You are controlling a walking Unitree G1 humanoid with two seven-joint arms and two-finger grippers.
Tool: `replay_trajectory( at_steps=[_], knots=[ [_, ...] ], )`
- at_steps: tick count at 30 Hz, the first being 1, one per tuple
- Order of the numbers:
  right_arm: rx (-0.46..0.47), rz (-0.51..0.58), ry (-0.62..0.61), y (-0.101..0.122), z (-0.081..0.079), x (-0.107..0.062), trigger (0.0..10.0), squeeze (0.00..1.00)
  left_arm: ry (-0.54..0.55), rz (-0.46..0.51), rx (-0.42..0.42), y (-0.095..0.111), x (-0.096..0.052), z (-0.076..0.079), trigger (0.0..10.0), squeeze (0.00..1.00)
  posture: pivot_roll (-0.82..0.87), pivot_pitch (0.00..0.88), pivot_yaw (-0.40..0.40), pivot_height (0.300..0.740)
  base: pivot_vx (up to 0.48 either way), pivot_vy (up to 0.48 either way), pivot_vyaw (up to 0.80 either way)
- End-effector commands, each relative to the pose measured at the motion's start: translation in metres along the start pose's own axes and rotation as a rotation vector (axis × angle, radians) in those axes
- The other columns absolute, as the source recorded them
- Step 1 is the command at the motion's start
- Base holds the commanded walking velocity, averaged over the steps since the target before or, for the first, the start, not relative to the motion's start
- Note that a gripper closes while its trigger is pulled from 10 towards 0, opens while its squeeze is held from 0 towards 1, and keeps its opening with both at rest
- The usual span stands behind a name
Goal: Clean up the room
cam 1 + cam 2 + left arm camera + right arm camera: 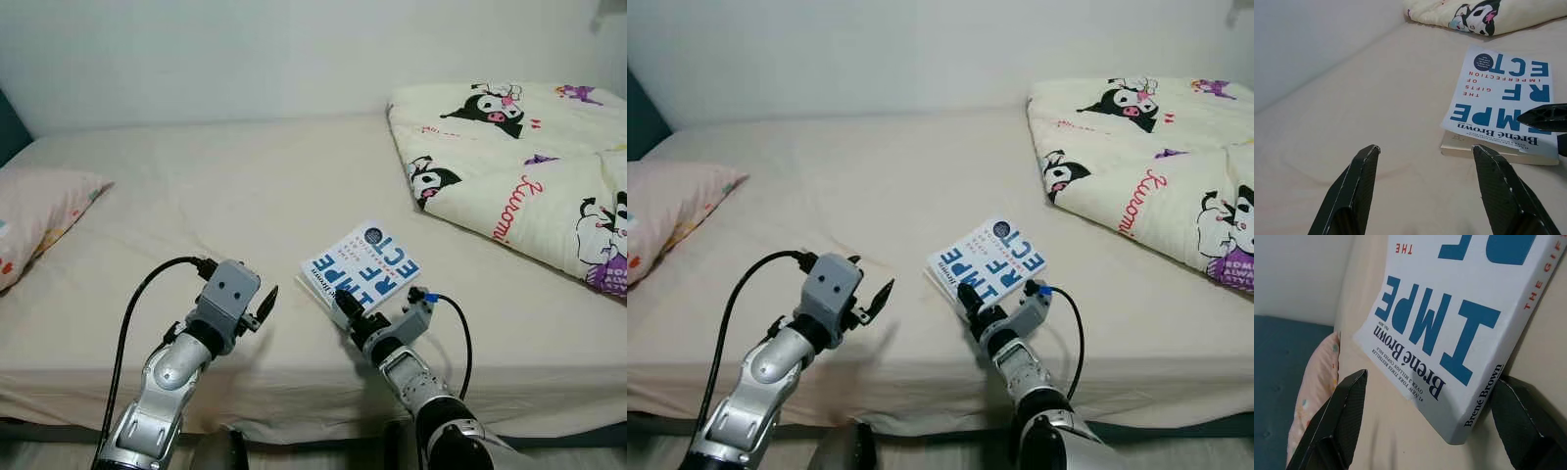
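A white paperback book [364, 262] with big blue letters lies flat on the cream bed [225, 186], near its front edge. My right gripper [345, 305] is at the book's near corner. Its fingers are open and straddle that corner [1429, 379]: one finger [1520, 416] rests against the spine side and the other stands apart from the cover. My left gripper [263, 305] hovers open and holds nothing, well above the sheet to the left of the book [1501, 103].
A folded quilt [519, 166] with cartoon prints covers the bed's back right. A pink pillow [39, 220] lies at the left edge. A white wall [245, 49] runs behind the bed. Bare sheet lies between the pillow and the book.
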State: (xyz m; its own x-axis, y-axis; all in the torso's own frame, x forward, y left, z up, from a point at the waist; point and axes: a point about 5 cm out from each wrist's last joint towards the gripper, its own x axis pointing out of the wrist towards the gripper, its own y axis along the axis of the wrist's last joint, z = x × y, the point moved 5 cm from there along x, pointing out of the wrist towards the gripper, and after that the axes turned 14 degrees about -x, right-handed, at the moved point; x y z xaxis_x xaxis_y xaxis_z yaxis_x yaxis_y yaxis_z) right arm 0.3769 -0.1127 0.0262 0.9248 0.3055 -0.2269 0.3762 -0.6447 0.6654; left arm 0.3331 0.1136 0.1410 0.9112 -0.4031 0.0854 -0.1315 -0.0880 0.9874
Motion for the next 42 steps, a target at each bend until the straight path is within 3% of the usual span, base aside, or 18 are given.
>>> replay_trajectory(
  at_steps=[1,7,12,24,25,30,31,33,34,35,42],
  knots=[
    [0.043,-0.026,-0.011,-0.008,-0.001,0.0,10.0,0.0,-0.003,-0.008,0.024,-0.001,-0.002,-0.001,10.0,0.0,0.14,0.106,0.043,0.56,0.0,0.0,0.0],
    [0.181,0.048,-0.121,-0.002,0.018,-0.004,10.0,0.0,-0.034,0.007,0.047,0.004,-0.006,0.005,10.0,0.0,0.15,0.127,0.05,0.56,0.0,0.0,0.0],
    [0.24,0.087,-0.157,0.003,0.025,-0.006,10.0,0.0,-0.042,0.004,0.056,0.004,-0.008,0.006,10.0,0.0,0.17,0.143,0.057,0.56,0.0,0.0,0.0],
    [0.243,0.14,-0.177,0.023,0.024,-0.002,10.0,0.0,-0.012,-0.005,0.091,0.009,-0.022,-0.004,10.0,0.0,0.24,0.204,0.051,0.56,0.0,0.0,0.0],
    [0.232,0.163,-0.161,0.033,0.019,0.001,10.0,0.0,0.005,-0.013,0.098,0.009,-0.027,-0.006,10.0,0.0,0.25,0.213,0.043,0.56,0.0,0.0,0.0],
    [0.206,0.169,-0.135,0.041,0.012,0.005,10.0,0.0,0.016,-0.017,0.1,0.009,-0.03,-0.007,10.0,0.0,0.25,0.215,0.04,0.56,0.0,0.0,0.0],
    [0.2,0.17,-0.128,0.042,0.011,0.005,4.2,0.0,0.022,-0.016,0.1,0.009,-0.031,-0.007,10.0,0.0,0.25,0.213,0.024,0.56,0.0,0.0,0.0],
    [0.2,0.17,-0.128,0.042,0.011,0.005,4.2,0.0,0.022,-0.016,0.1,0.009,-0.031,-0.007,10.0,0.0,0.25,0.213,0.024,0.56,0.0,0.0,0.0],
    [0.199,0.171,-0.127,0.043,0.01,0.005,0.9,0.0,0.026,-0.015,0.099,0.009,-0.031,-0.007,10.0,0.0,0.25,0.213,0.024,0.56,0.0,0.0,0.0],
    [0.198,0.17,-0.126,0.042,0.01,0.005,0.0,0.0,0.03,-0.013,0.098,0.009,-0.032,-0.007,10.0,0.0,0.24,0.206,0.018,0.56,0.0,0.0,0.0],
    [0.185,0.149,-0.124,0.033,0.009,0.005,0.0,0.0,0.039,0.0,0.087,0.009,-0.031,-0.006,10.0,0.0,0.2,0.159,-0.003,0.56,0.0,0.0,0.0]
  ],
)
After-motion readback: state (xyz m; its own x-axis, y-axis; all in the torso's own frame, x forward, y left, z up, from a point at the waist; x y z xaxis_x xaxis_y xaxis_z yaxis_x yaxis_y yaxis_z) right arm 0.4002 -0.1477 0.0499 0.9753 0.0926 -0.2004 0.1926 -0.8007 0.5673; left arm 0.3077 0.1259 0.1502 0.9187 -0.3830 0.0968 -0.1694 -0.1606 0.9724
